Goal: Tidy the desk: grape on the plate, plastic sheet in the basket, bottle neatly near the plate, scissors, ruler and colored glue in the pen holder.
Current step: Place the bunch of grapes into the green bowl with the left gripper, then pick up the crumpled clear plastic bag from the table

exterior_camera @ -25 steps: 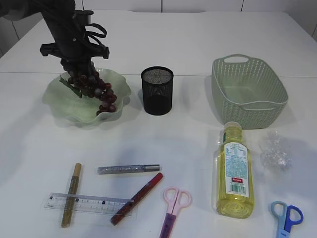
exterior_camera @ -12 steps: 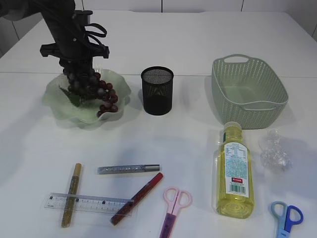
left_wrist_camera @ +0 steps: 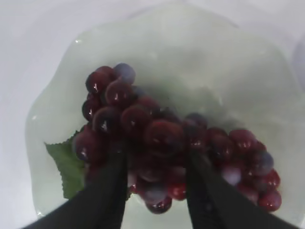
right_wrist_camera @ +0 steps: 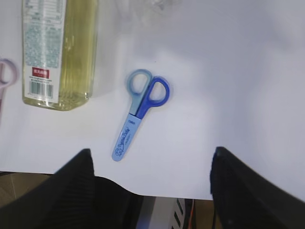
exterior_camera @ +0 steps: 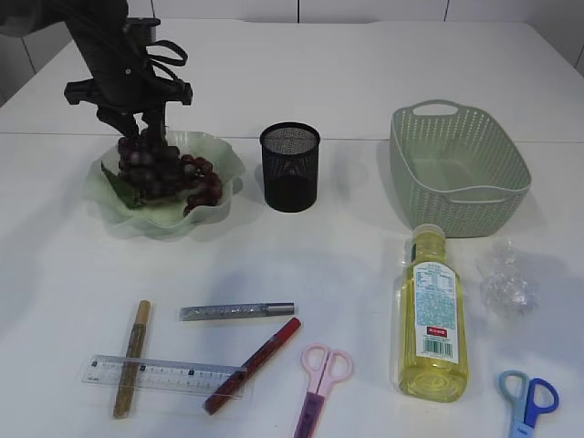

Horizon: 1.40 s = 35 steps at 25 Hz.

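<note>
The grapes, a soft, lumpy, loosely jointed bunch best taken by its top stem rather than the berries, lie in the plate at the counter's ten o'clock, the left tool straddling them, spread apart.

Tabletop: matt white, smooth. Plate: pale green, translucent, glossy, wavy rim. Grapes: dark red, glossy skins, plastic-looking; leaf matt green. Pen holder: black wire mesh, matt. Basket: green perforated plastic, matt. Bottle: clear glossy plastic, yellow liquid, paper-like label. Plastic sheet: clear, crumpled, shiny. Ruler: transparent plastic. Blue scissors: smooth plastic.
</note>
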Available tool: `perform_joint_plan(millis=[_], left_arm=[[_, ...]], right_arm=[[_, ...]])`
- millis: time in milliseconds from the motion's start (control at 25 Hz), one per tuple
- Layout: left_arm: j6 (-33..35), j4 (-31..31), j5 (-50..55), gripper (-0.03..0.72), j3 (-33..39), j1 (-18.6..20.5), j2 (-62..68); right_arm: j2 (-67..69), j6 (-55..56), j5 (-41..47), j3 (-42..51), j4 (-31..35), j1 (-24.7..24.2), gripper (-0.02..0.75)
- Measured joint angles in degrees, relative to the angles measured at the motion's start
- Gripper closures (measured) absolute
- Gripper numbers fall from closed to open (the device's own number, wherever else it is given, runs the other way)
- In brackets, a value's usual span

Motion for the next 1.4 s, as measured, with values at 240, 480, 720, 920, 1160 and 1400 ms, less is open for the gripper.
perform_joint_plan(millis=[240,480,720,920,1160,1400], left_arm=[[-0.1,-0.2,-0.1,0.294,0.0,0.0,0.0],[-0.1,-0.2,-0.1,0.287,0.0,0.0,-1.1],[-0.1,0.0,2.7,0.286,0.0,0.3,-5.3],[0.8,0.6,4.2,0.283,0.0,0.3,-7.6],[4.5,-2.8,4.5,0.283,0.0,0.4,-12.4],[6.8,-7.6,4.7,0.283,0.0,0.4,-18.1]], right_arm=[[0.0,0.0,0.0,0.0,0.0,0.0,0.186],[0.0,0.0,-0.1,0.0,0.0,0.0,0.186],[0.0,0.0,-0.2,0.0,0.0,0.0,0.188],[0.0,0.0,-0.2,0.0,0.0,0.0,0.188],[0.1,1.8,0.6,0.0,0.0,0.0,0.188],[0.1,2.7,0.2,0.0,0.0,0.0,0.186]])
